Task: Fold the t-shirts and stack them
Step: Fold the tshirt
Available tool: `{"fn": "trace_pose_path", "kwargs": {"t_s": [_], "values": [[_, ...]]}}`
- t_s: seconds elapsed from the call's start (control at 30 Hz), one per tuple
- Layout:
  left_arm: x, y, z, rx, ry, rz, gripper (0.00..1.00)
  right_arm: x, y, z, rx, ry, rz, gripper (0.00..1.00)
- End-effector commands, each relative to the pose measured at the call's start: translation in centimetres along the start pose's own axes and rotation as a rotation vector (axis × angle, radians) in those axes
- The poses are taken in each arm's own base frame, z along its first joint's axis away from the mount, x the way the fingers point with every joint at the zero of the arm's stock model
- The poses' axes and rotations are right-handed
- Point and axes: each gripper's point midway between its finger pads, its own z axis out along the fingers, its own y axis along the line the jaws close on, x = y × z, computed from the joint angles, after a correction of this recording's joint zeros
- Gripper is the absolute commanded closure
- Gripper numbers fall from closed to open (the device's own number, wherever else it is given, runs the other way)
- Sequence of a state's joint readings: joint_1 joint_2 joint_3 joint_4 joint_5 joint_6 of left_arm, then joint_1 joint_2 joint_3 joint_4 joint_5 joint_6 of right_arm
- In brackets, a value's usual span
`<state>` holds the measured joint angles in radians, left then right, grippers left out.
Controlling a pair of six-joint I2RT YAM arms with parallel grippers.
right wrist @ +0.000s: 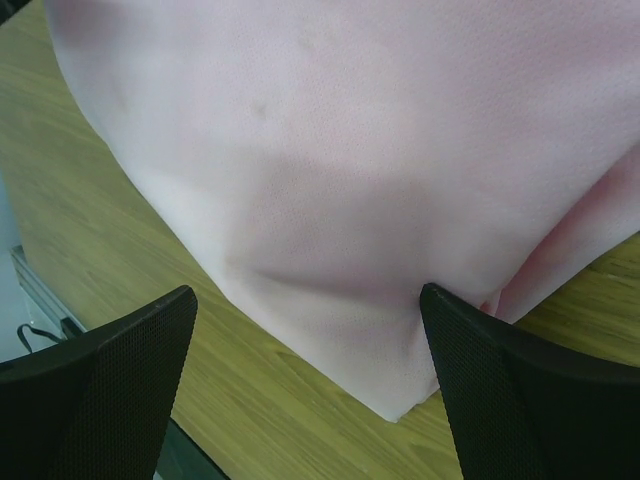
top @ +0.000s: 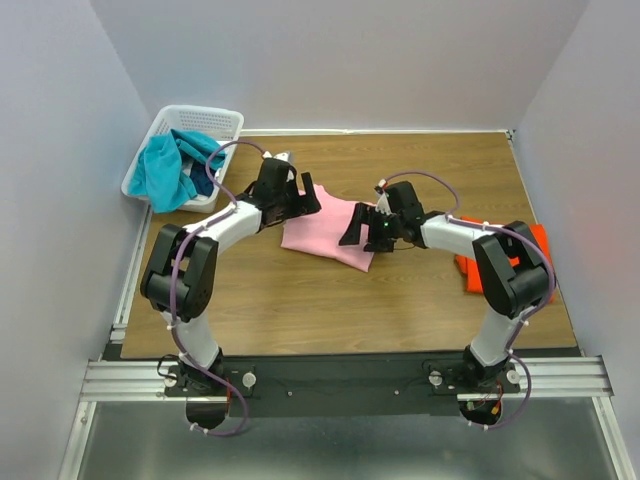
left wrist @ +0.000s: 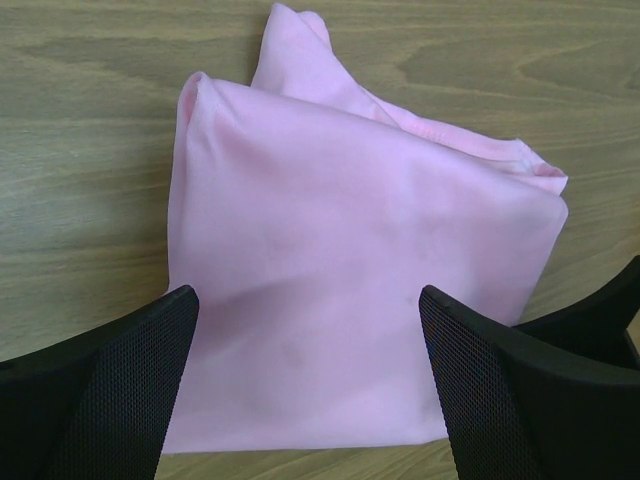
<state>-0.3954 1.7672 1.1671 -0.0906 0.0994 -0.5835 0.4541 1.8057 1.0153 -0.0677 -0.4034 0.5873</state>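
1. Shirts seen from above: one light pink soft cloth t-shirt [top: 322, 238] lies folded into a rough rectangle at the centre of the brown wood-grain table [top: 300, 310]. One bright orange cloth t-shirt [top: 468, 270] lies at the right edge, partly under the right arm. One crumpled teal cloth garment [top: 165, 170] fills the white plastic slatted basket [top: 215, 118] at the upper left.
2. Same view: the black left gripper [top: 300, 200] sits at the pink shirt's upper left corner. The black right gripper [top: 358, 225] sits at its right side. Both have their jaws spread.
3. Left wrist view: the pink shirt [left wrist: 350, 280] fills the centre of the frame, smooth on top, with layered folded edges at the upper right. The left gripper [left wrist: 308, 300] has its two fingers wide apart in the lower corners with the cloth between them. Whether they touch it cannot be told.
4. Right wrist view: the pink shirt [right wrist: 340, 150] fills the upper frame, one corner pointing down. The right gripper [right wrist: 308, 298] is spread wide, holding nothing. Its right-hand finger [right wrist: 500, 390] meets a crease at the cloth's edge.
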Motion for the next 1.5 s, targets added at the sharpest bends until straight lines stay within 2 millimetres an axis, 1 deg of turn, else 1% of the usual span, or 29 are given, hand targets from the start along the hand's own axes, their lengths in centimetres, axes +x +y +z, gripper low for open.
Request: {"fn": "trace_pose_path", "kwargs": {"t_s": [0.0,0.2,0.23,0.3,0.33,0.43,0.53,0.57,0.6,0.67,0.7,0.8,0.83,0.87,0.9,0.93,1.0,1.03,1.07,1.1,1.13,1.17,1.2,1.23,1.27,1.3,1.33,1.4,1.47], "values": [[-0.3,-1.2,1.1,0.053,0.001,0.033,0.02,4.3,-7.5,0.0,0.249,0.085,0.067,0.0],[0.1,-0.8,3.0,0.045,0.017,0.044,0.02,4.2,-8.4,-0.7,0.259,0.077,0.063,0.0],[0.6,-0.4,3.7,0.035,0.034,0.045,0.02,4.3,-8.5,-0.8,0.259,0.076,0.059,0.0],[0.7,-0.2,4.4,0.028,0.042,0.047,0.02,4.1,-8.5,-1.0,0.253,0.073,0.059,0.0],[1.4,0.4,5.0,0.011,0.066,0.044,0.02,4.4,-8.6,-1.1,0.256,0.079,0.061,0.0],[2.1,1.0,5.7,-0.006,0.083,0.04,0.02,4.2,-8.8,-1.4,0.255,0.073,0.063,0.0],[2.7,1.1,5.8,0.003,0.102,0.043,0.02,3.9,-8.9,-1.7,0.249,0.065,0.064,0.0],[2.8,1.0,5.7,0.009,0.103,0.044,0.02,3.7,-8.7,-1.8,0.243,0.062,0.053,0.0],[2.9,0.9,5.5,0.014,0.106,0.045,0.02,3.2,-7.9,-2.0,0.216,0.055,0.039,0.0],[2.0,0.1,4.5,0.031,0.081,0.053,0.02,2.7,-6.6,-2.5,0.163,0.055,-0.005,0.0],[1.2,-0.4,3.5,0.04,0.053,0.054,0.02,1.6,-5.5,-3.2,0.14,0.025,-0.036,0.0],[-0.1,-0.9,1.5,0.036,0.0,0.057,0.02,0.0,-3.7,-4.8,0.113,-0.023,-0.081,0.0],[-1.4,-1.8,-0.1,0.054,-0.044,0.062,0.02,-0.5,-3.3,-5.5,0.114,-0.045,-0.095,0.0],[-1.9,-1.9,-0.9,0.053,-0.064,0.06,0.02,-1.4,-2.6,-6.7,0.118,-0.085,-0.123,0.0],[-1.6,-1.6,-1.6,0.043,-0.068,0.058,0.02,-1.9,-2.3,-7.4,0.124,-0.111,-0.134,0.0],[-3.1,-2.0,-3.3,0.037,-0.124,0.057,0.02,-2.5,-1.7,-8.6,0.126,-0.15,-0.15,0.0],[-3.4,-1.6,-4.8,0.006,-0.149,0.049,0.02,-3.2,-2.3,-9.8,0.19,-0.196,-0.144,0.0],[-3.8,-0.9,-6.3,-0.04,-0.18,0.033,0.02,-3.7,-3.0,-10.9,0.25,-0.236,-0.126,0.0],[-4.0,-0.6,-7.2,-0.058,-0.197,0.024,0.02,-3.5,-2.9,-11.1,0.251,-0.235,-0.116,0.0],[-3.7,0.0,-7.8,-0.084,-0.204,0.013,0.02,-3.9,-4.0,-11.6,0.32,-0.269,-0.098,0.0],[-4.7,0.1,-9.7,-0.096,-0.261,-0.002,0.02,-4.0,-4.5,-11.9,0.355,-0.286,-0.06,0.0],[-4.8,0.2,-10.6,-0.103,-0.281,-0.011,0.02,-4.0,-5.3,-12.1,0.391,-0.3,-0.035,0.0],[-4.3,0.7,-11.2,-0.116,-0.288,-0.032,0.02,-3.9,-6.2,-12.1,0.433,-0.305,-0.014,0.0],[-4.5,1.0,-11.9,-0.129,-0.312,-0.04,0.02,-3.8,-6.5,-11.8,0.444,-0.301,0.0,0.0],[-5.0,0.7,-13.6,-0.113,-0.353,-0.047,0.02,-3.9,-6.6,-11.6,0.448,-0.303,0.028,0.0],[-4.6,1.1,-14.0,-0.119,-0.356,-0.053,0.02,-4.1,-7.0,-10.9,0.461,-0.292,0.044,0.0],[-4.9,0.9,-15.1,-0.109,-0.384,-0.056,0.02,-4.1,-7.0,-10.5,0.46,-0.287,0.066,0.0],[-4.7,1.1,-15.7,-0.11,-0.394,-0.066,0.02,-4.5,-7.2,-9.5,0.464,-0.272,0.088,0.0],[-3.9,1.8,-16.0,-0.133,-0.384,-0.079,0.02,-4.9,-7.6,-8.2,0.475,-0.253,0.108,0.0]]}}
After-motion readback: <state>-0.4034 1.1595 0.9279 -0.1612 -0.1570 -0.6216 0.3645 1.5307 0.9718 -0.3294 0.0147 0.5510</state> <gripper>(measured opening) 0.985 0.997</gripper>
